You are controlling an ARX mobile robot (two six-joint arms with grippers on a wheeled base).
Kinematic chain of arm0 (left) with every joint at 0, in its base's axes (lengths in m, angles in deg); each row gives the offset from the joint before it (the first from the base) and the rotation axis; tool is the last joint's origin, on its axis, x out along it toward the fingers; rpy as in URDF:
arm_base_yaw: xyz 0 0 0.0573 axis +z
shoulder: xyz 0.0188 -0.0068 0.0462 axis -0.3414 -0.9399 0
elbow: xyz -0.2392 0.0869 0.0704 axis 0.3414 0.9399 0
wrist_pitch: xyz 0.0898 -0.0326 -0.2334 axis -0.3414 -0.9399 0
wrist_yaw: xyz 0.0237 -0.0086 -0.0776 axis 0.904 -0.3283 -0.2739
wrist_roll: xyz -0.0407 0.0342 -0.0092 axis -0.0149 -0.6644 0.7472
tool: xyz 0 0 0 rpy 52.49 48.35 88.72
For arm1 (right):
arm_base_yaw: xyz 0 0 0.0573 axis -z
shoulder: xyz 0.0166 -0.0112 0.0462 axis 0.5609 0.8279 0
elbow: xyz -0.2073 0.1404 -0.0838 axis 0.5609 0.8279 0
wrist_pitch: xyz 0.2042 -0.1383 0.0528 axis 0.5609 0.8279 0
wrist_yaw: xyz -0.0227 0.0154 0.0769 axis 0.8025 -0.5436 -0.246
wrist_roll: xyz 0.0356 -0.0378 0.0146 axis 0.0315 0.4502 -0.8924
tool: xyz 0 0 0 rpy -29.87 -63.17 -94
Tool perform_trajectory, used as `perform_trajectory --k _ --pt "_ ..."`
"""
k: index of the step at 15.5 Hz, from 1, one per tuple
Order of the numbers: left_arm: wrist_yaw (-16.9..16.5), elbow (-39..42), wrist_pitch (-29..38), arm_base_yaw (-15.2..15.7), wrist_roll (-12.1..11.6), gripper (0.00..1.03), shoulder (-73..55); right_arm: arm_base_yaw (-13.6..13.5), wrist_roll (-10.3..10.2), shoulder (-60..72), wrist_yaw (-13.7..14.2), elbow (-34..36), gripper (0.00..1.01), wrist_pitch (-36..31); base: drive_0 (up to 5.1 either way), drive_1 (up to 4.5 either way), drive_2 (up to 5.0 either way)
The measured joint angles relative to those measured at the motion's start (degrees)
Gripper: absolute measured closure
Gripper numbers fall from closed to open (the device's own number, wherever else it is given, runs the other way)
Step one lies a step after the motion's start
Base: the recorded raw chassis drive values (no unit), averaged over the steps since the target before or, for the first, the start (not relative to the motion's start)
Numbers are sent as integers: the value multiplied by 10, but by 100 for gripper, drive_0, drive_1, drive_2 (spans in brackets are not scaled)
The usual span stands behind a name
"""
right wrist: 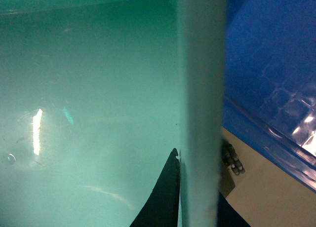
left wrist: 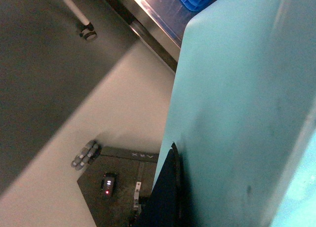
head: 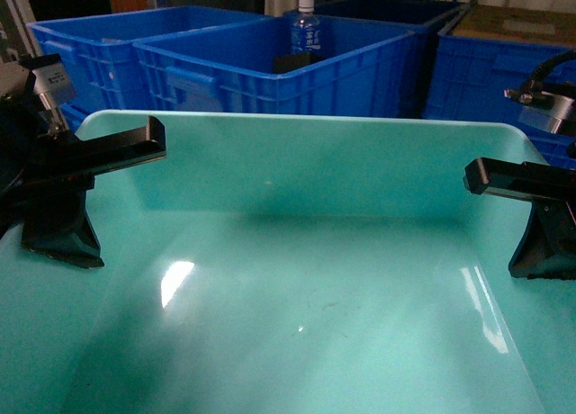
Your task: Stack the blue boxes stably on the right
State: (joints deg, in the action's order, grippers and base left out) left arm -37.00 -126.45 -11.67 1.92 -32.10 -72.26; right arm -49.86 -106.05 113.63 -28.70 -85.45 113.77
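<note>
Head view. Item: one turquoise tub [head: 297,279], glossy, sloping walls, rounded corners, carried close under the camera, filling the lower frame, its far rim level with the dark blue crates behind it.

Left hand [head: 63,198]: closed across the tub's left wall, one finger inside, one outside; the left wrist view shows the dark outer finger [left wrist: 165,197] flat against the wall's outer face, with grey floor and the robot's base below.

Right hand [head: 531,220]: closed across the tub's right wall; the right wrist view shows the inner finger [right wrist: 160,197] against the inner face, the rim running between the fingers.

Behind the tub: ribbed dark blue crates [head: 270,63], one holding a clear bottle [head: 306,31] with a blue label. No second turquoise tub is visible; the stacking target cannot be located from these views.

Risks, as judgement:
- Grip is on thin, slick, sloped walls only; uneven lift between the two hands could tilt the tub or let a wall slide out.
- Drawing the hands apart or together could flex the walls and loosen the hold.
- Travel to the right brings the tub's right wall near a dark blue crate, just beside it in the right wrist view; contact there could twist the tub.

Open room: above the tub and over the floor on its left. Tight: to its right and beyond its far rim.
</note>
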Motion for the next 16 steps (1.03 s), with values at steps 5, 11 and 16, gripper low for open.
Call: perform_trajectory --k 5,11,16 --pt "0 0 -1 0 0 101 1 0 0 0 -1 0 99 0 -167 -167 -167" --pt "0 0 0 0 0 101 1 0 0 0 -1 0 99 0 -159 -159 -159" --pt "0 0 -1 0 0 101 1 0 0 0 -1 0 99 0 -156 -156 -156"
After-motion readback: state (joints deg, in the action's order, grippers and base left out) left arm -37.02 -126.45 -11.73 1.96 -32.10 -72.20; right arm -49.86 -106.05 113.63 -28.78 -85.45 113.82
